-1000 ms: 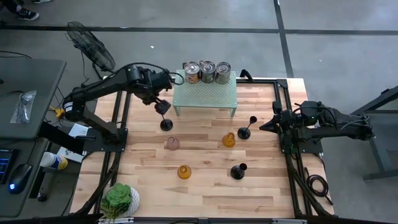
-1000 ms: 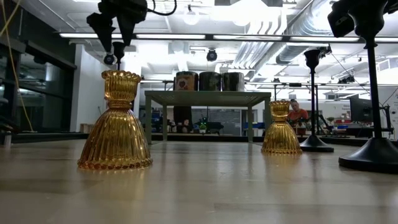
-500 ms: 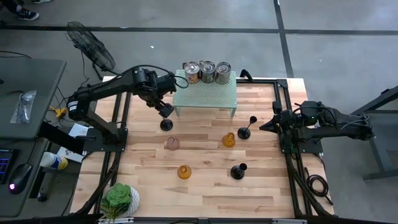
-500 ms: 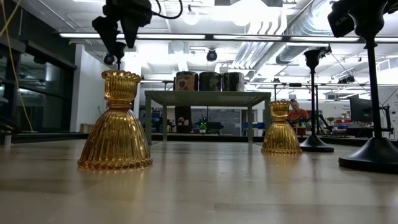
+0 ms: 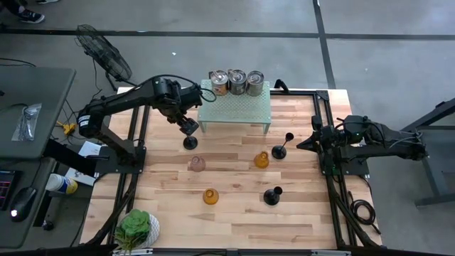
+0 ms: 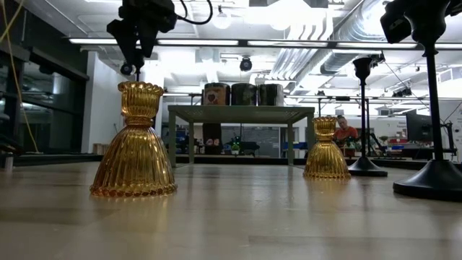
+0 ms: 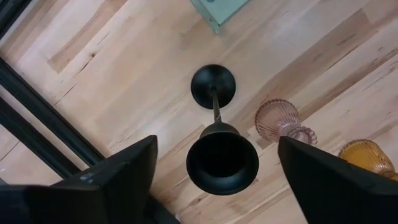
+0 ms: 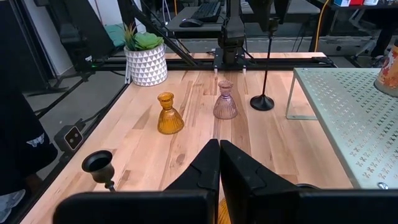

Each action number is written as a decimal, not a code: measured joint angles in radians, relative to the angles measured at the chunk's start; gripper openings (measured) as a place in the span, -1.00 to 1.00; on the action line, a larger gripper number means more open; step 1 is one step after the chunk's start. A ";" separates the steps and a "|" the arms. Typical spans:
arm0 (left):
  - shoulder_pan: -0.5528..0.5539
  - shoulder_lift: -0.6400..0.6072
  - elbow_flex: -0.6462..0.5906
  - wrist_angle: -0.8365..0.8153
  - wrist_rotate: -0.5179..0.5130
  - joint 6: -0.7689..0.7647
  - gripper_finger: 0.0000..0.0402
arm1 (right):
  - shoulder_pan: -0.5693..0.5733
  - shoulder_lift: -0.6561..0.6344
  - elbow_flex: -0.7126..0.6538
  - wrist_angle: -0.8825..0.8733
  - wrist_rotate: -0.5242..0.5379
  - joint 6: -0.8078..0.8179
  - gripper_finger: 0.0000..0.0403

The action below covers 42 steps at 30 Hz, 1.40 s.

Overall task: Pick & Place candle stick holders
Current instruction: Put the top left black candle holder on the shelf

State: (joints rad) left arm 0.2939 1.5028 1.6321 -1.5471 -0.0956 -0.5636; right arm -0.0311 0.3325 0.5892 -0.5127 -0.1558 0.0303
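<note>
A black holder stands on its round base (image 7: 212,86) just left of the green stand, and its cup (image 7: 222,163) points up at the wrist camera. My left gripper (image 5: 188,126) hovers over it, open, with one finger (image 7: 118,180) on each side of the cup, not touching it. The pink holder (image 5: 197,164), two amber holders (image 5: 261,160) (image 5: 210,196) and two more black holders (image 5: 279,151) (image 5: 271,195) stand on their bases on the table. My right gripper (image 5: 300,144) waits shut at the table's right edge.
A green perforated stand (image 5: 234,107) with three cans (image 5: 236,82) sits at the far middle, close beside my left gripper. A potted plant (image 5: 137,229) is at the near left corner. Black frame rails (image 5: 323,142) run along both table sides.
My left gripper has closed a little over the black holder's cup, still open. The holders have not moved.
</note>
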 joint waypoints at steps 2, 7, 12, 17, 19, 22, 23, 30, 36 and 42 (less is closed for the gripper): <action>0.000 0.000 0.000 0.000 0.000 0.000 0.50 | 0.000 0.000 0.000 0.000 0.000 0.000 -0.98; 0.000 0.000 0.000 -0.005 0.000 -0.001 0.35 | 0.000 0.000 0.000 0.000 0.000 0.000 -0.98; 0.000 0.000 0.000 -0.010 0.002 -0.002 0.24 | 0.000 0.000 0.000 0.000 0.000 0.000 -0.98; 0.000 0.000 0.000 -0.015 0.005 -0.002 0.15 | 0.000 0.000 0.000 0.000 0.000 0.000 -0.98; 0.000 0.000 0.000 -0.016 0.005 -0.002 0.12 | 0.000 0.000 0.000 0.000 0.000 0.000 -0.98; 0.000 0.000 0.000 -0.015 0.005 -0.002 0.07 | 0.000 0.000 0.000 0.000 0.000 0.000 -0.98; 0.000 0.000 0.000 -0.016 0.004 -0.002 0.05 | 0.000 0.000 0.000 0.000 0.000 0.000 -0.98; 0.000 0.000 0.000 0.008 -0.003 0.006 -0.07 | 0.000 0.000 0.000 0.000 0.000 0.000 -0.98; 0.000 0.000 0.000 0.005 0.004 0.009 -0.16 | 0.000 0.000 0.000 0.000 0.000 0.000 -0.98; 0.000 0.000 0.000 0.000 0.008 0.009 -0.23 | 0.000 0.000 0.000 0.000 0.000 0.000 -0.98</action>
State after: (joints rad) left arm 0.2939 1.5026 1.6325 -1.5474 -0.0872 -0.5545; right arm -0.0311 0.3325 0.5892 -0.5129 -0.1561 0.0303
